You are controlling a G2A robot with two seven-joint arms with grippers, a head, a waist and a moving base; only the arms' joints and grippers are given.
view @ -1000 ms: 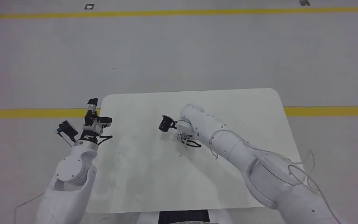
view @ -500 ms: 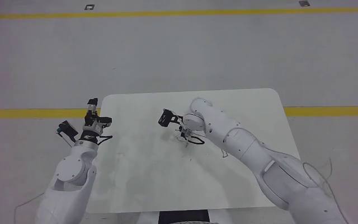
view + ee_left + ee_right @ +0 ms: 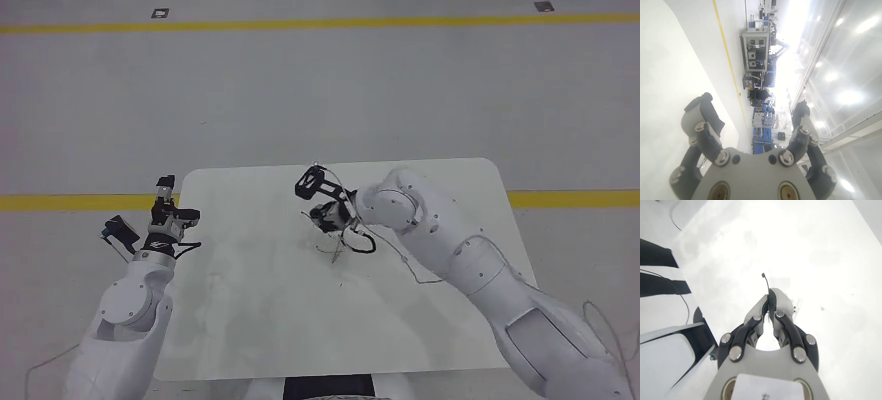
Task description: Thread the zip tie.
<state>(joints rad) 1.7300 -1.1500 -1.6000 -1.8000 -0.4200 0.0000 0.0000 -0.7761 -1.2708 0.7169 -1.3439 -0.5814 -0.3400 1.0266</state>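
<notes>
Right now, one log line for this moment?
right end effector: shut on zip tie, over table | left end effector: open, empty, at table edge | zip tie: unthreaded

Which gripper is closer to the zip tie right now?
Right. The right gripper is shut on the zip tie; the left gripper hangs open by the table edge, apart from it.

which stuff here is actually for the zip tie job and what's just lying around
For the job:
- zip tie, pinched in the shut right gripper
- left gripper, open and empty
- table, the work surface

Lying about:
- a few dark specks on the table
</notes>
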